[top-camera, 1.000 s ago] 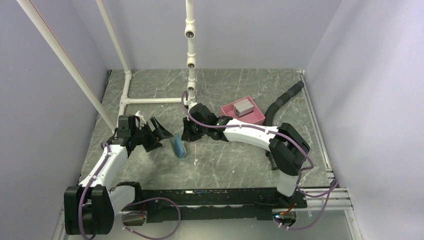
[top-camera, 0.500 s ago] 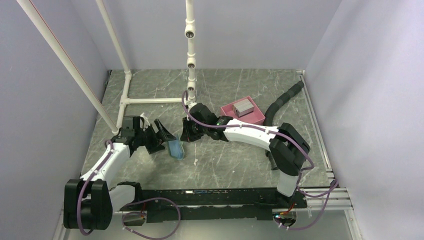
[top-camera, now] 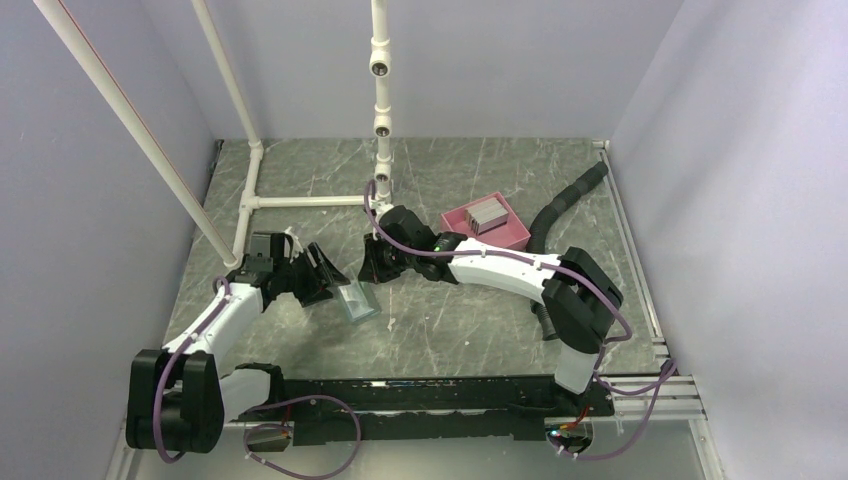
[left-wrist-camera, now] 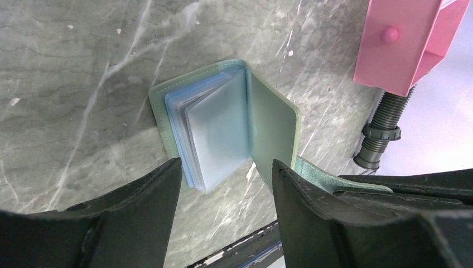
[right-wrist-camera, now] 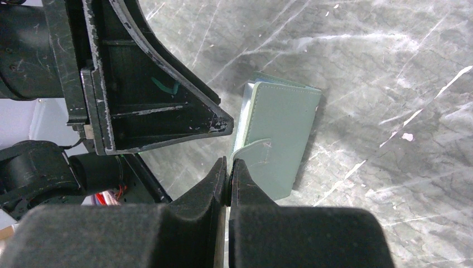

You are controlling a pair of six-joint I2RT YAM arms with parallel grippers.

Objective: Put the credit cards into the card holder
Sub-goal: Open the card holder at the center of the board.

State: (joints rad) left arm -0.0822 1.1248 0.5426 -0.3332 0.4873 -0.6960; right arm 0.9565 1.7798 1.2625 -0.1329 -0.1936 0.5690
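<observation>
The card holder (top-camera: 357,300) lies open on the table, its grey-green cover (left-wrist-camera: 273,125) raised and the light blue sleeves (left-wrist-camera: 215,134) fanned out. My right gripper (top-camera: 373,268) is shut on the holder's snap tab (right-wrist-camera: 252,152), and it shows in the right wrist view (right-wrist-camera: 228,162). My left gripper (top-camera: 335,281) is open and empty just left of the holder, its jaws wide apart in the left wrist view (left-wrist-camera: 226,164) with the holder beyond them. The grey credit cards (top-camera: 487,213) sit stacked in the pink tray (top-camera: 510,232), apart from both grippers.
A black corrugated hose (top-camera: 566,197) lies right of the tray. A white pipe frame (top-camera: 300,200) stands at the back left, with an upright pipe (top-camera: 380,120) behind the right gripper. Walls close in the table on three sides.
The left gripper has shifted slightly toward the holder. The holder has gone from standing on its edge to lying more open and flat. The right gripper has stayed shut on the tab.
</observation>
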